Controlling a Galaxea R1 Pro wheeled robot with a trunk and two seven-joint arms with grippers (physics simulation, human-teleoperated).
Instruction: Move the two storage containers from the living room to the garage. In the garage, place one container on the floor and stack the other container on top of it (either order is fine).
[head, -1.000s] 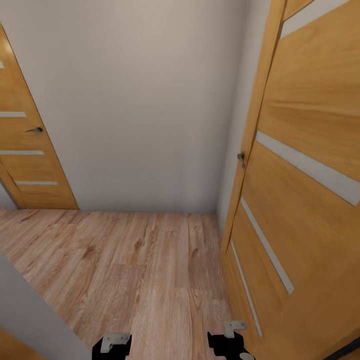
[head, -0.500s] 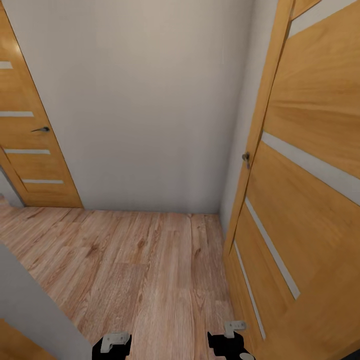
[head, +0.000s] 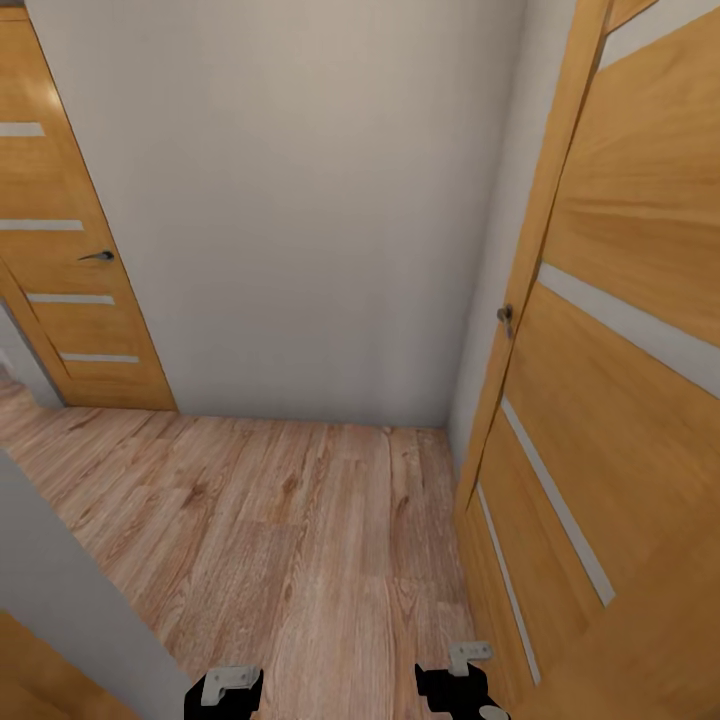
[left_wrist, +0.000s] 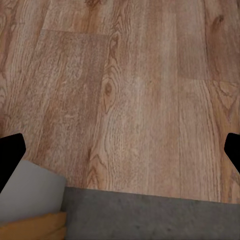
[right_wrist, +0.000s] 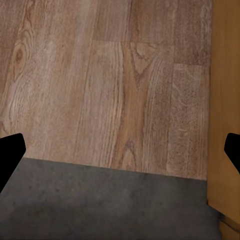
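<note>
The two storage containers are out of view. My left gripper (head: 226, 690) and right gripper (head: 456, 684) sit low at the head view's bottom edge, over light wood planks. In the left wrist view the left gripper (left_wrist: 120, 150) is open, its black fingertips (left_wrist: 11, 150) far apart with nothing between them. The right gripper (right_wrist: 120, 150) is open and empty as well. A strip of dark grey rough concrete floor (right_wrist: 100, 205) meets the wood planks under both wrists (left_wrist: 150, 220).
A cream wall (head: 300, 200) closes the corridor ahead. An orange wooden door (head: 620, 400) stands open close on the right, its edge near the right gripper. Another orange door (head: 70, 280) is shut at the far left. A grey wall corner (head: 70, 600) juts in at lower left.
The whole head view has shifted: the doors and wall slid to the right in the picture, so the camera turned left. Both grippers kept their places and stayed open.
</note>
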